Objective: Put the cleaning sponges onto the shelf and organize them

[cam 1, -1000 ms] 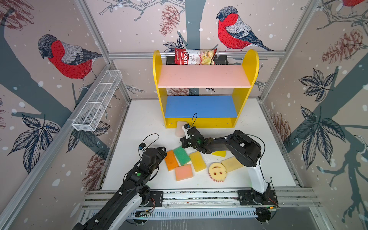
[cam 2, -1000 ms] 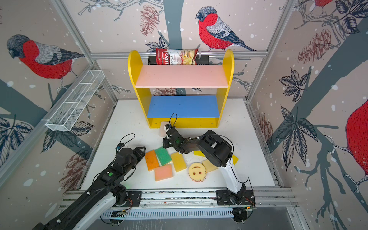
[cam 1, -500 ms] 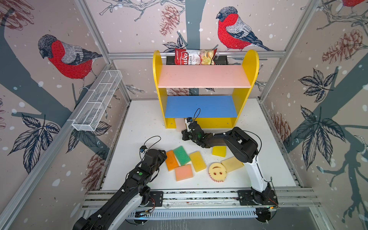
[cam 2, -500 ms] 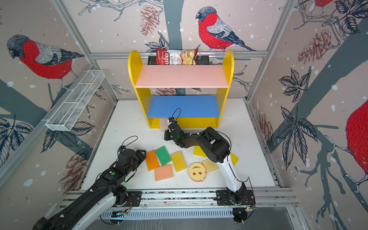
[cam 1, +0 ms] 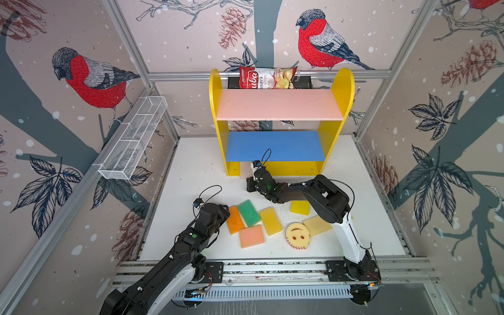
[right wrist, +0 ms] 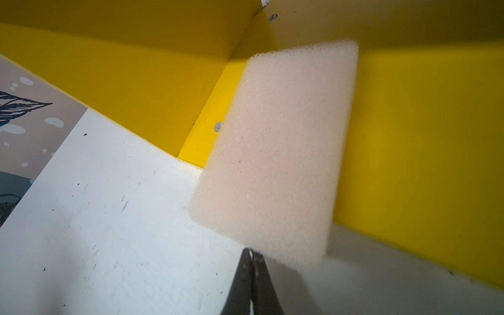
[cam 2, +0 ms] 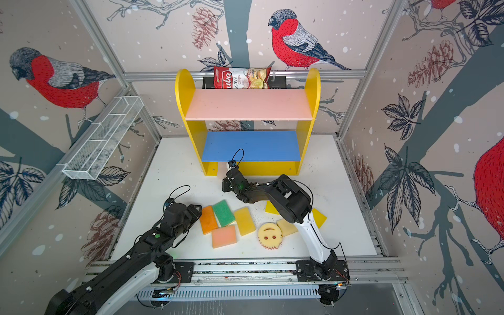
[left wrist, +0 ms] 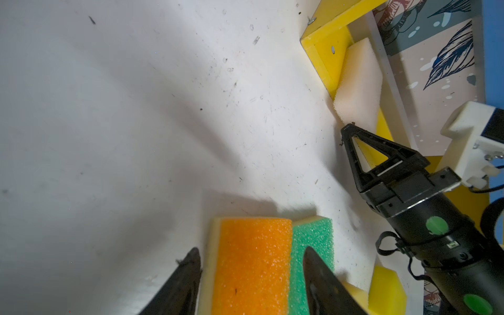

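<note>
At lower left in both top views the left jaws stand released astride the orange sponge (left wrist: 253, 261), which lies on the table (left wrist: 109, 136) touching the green sponge (left wrist: 313, 237). At mid-frame the right jaws are clenched on nothing, their tip against the near edge of the pale sponge (right wrist: 275, 163), tilted at the lower left corner of the shelf (cam 1: 344, 84). A low, steady push on that edge's middle should, I judge, slide it flat under the blue board (cam 1: 275, 146) without pivoting.
</note>
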Action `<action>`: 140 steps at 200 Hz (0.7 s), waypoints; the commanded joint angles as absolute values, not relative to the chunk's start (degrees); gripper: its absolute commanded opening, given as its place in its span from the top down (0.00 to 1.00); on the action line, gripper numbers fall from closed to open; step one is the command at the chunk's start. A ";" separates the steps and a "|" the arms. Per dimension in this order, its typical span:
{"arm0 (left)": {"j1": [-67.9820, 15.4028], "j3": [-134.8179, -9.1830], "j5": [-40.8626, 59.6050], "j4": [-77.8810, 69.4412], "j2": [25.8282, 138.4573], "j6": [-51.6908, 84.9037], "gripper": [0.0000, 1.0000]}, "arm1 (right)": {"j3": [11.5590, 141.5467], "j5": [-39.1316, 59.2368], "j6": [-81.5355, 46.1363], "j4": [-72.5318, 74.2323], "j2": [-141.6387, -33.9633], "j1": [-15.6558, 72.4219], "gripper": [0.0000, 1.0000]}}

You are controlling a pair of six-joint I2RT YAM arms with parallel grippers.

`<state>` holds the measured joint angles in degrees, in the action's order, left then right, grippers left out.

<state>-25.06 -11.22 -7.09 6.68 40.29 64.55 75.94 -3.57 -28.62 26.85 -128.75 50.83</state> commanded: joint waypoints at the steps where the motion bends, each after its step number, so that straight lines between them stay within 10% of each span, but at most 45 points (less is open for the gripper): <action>1: -25.03 -10.99 -7.29 6.74 39.59 64.15 0.40 | 76.72 -7.25 -28.04 29.63 -128.86 51.00 0.93; 140: -23.99 -8.01 -7.42 -23.25 50.12 55.69 0.35 | 57.48 10.79 -47.98 34.57 -116.68 46.10 0.99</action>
